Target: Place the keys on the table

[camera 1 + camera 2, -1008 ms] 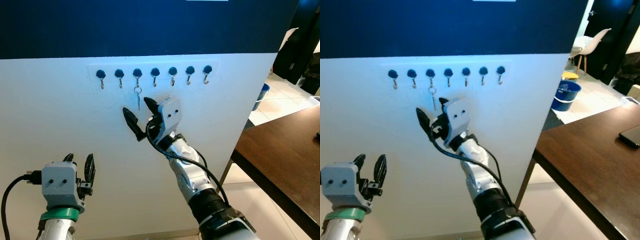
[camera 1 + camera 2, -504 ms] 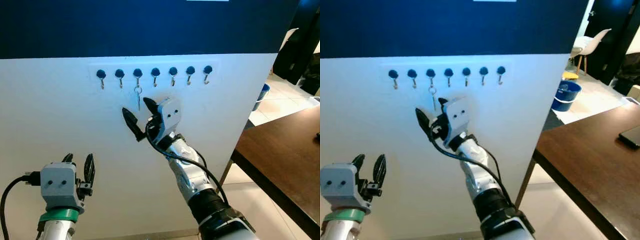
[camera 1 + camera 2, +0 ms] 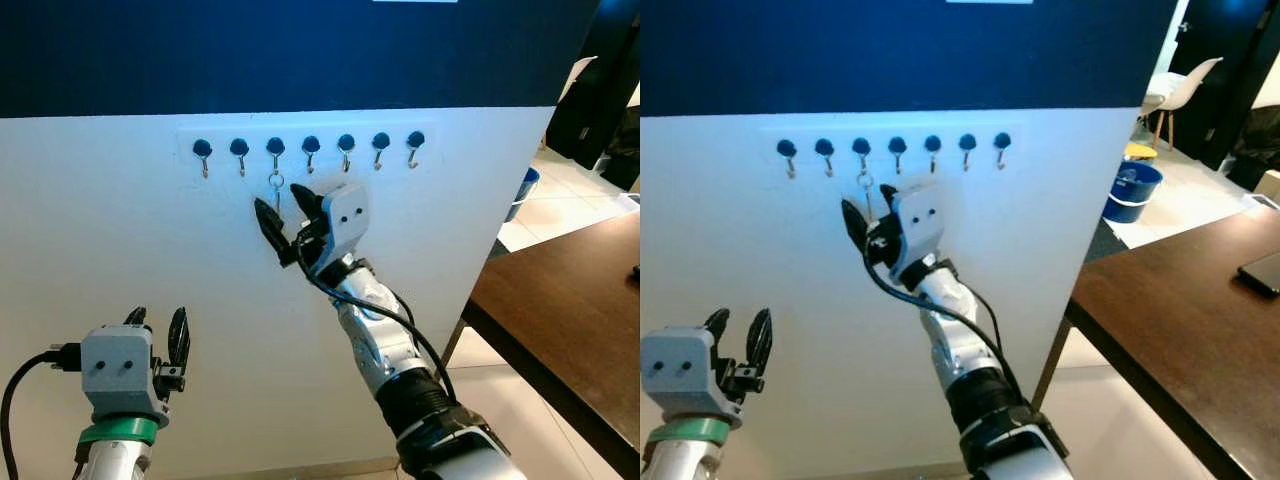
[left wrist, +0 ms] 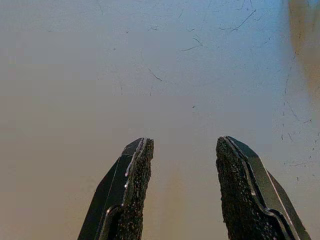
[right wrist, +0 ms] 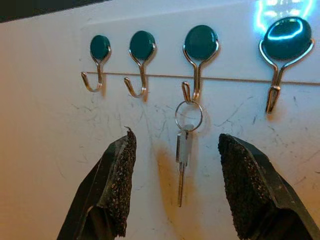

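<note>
Hanging from the third hook (image 5: pixel 196 60) of the wall rack, the keys (image 5: pixel 184 150) sit between the right claw's (image 3: pixel 287 215) spread fingers (image 5: pixel 117 185), untouched. Left claw (image 3: pixel 158 330) is low by the white wall (image 3: pixel 100 230), open, holding nothing. Brown table (image 3: pixel 570 310) stands to the right.

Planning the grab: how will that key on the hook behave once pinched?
The key hangs loosely from a ring on the third hook, so it will probably swing. It looks thin, rigid metal, likely light and slippery. The open right gripper brackets it.
</note>
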Tool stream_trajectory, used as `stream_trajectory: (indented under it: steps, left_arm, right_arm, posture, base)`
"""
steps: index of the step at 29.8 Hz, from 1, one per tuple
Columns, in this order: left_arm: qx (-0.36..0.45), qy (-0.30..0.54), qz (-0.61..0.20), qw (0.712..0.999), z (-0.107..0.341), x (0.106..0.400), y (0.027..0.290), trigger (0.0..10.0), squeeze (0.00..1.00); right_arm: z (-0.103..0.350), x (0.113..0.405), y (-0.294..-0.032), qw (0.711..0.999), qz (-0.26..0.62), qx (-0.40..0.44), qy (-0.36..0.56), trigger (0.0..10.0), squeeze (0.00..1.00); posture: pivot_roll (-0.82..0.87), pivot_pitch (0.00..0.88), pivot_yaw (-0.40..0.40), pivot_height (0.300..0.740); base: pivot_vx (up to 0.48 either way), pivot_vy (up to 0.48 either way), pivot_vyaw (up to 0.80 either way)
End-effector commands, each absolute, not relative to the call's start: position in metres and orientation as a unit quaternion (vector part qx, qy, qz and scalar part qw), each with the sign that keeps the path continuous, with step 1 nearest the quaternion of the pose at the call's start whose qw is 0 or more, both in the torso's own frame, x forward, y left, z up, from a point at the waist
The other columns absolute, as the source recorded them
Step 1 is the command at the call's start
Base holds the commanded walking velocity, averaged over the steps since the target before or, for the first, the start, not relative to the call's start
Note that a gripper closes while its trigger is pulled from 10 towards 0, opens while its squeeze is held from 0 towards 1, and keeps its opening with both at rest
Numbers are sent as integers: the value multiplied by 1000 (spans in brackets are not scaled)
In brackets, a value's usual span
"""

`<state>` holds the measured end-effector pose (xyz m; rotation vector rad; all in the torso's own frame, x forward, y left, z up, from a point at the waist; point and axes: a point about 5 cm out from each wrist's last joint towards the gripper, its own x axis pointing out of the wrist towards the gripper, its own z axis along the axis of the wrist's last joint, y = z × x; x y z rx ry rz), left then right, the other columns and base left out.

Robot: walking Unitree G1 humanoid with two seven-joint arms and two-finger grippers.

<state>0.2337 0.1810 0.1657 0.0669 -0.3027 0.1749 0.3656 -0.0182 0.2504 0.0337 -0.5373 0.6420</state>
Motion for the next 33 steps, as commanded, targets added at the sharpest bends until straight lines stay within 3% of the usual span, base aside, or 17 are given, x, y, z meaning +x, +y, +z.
stream_trajectory:
  steps: [1, 17, 18, 20, 21, 22, 24, 25, 27, 28, 33]
  left_arm:
    - [33, -149, 88, 984, 165, 232, 182, 10000, 0]
    - [34, -149, 90, 984, 165, 232, 183, 10000, 0]
    - [34, -150, 91, 984, 165, 232, 184, 10000, 0]
    - [34, -150, 91, 984, 165, 232, 184, 10000, 0]
    - [33, -150, 92, 984, 165, 232, 184, 10000, 0]
    - [33, -150, 92, 984, 165, 232, 184, 10000, 0]
    - [33, -150, 93, 984, 165, 232, 184, 10000, 0]
    - [33, -150, 93, 984, 165, 232, 184, 10000, 0]
    - [33, -150, 93, 984, 165, 232, 184, 10000, 0]
    - [33, -150, 93, 984, 165, 232, 185, 10000, 0]
    - [33, -151, 93, 984, 165, 231, 184, 10000, 0]
  right_arm:
    - [255, 364, -5, 910, 318, 26, -264, 10000, 0]
    - [257, 367, 2, 916, 307, -8, -257, 10000, 0]
    - [257, 366, 3, 915, 310, -10, -258, 9490, 0]
    - [257, 366, 3, 915, 310, -10, -258, 9490, 0]
    - [256, 366, 4, 914, 312, -11, -259, 4275, 0]
    - [256, 365, 5, 913, 315, -12, -259, 2549, 0]
    - [256, 365, 6, 913, 315, -12, -260, 2549, 0]
    - [256, 365, 6, 912, 316, -12, -260, 1098, 0]
    - [256, 365, 6, 912, 316, -12, -260, 1098, 0]
    - [256, 365, 7, 912, 316, -12, -260, 0, 0]
    - [256, 365, 7, 912, 316, -9, -260, 0, 0]
  posture:
    - [-121, 0, 61, 740]
    - [-117, 0, 57, 740]
    - [-117, 0, 57, 740]
    - [-117, 0, 57, 740]
    - [-117, 0, 57, 740]
    - [-117, 0, 57, 740]
    - [-117, 0, 57, 740]
    - [-117, 0, 57, 740]
    - [-117, 0, 57, 740]
    - [-117, 0, 57, 740]
    - [-116, 0, 56, 740]
  base:
    - [0, 0, 0]
    - [0, 0, 0]
    - [0, 0, 0]
    - [0, 0, 0]
    - [0, 0, 0]
    - [0, 0, 0]
    - [0, 0, 0]
    - [0, 0, 0]
    - [0, 0, 0]
    - [0, 0, 0]
    - [0, 0, 0]
